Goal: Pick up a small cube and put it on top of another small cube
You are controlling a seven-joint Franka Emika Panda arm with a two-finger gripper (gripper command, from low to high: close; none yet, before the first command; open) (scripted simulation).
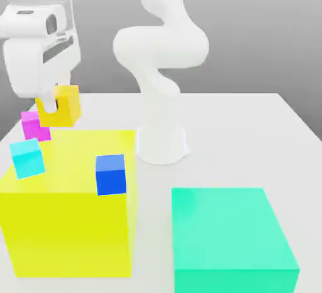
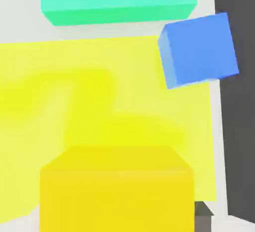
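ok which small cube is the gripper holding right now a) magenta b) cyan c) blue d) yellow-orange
d: in the exterior view the gripper is shut on the yellow-orange cube, lifted off the table, while the blue cube, magenta cube and cyan cube sit free.

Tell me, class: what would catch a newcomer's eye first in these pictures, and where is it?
The big yellow block at the exterior view's lower left and the big teal block at its lower right stand out first. Above the yellow block's far corner, the gripper holds a small yellow-orange cube in the air. A small blue cube sits on the yellow block.
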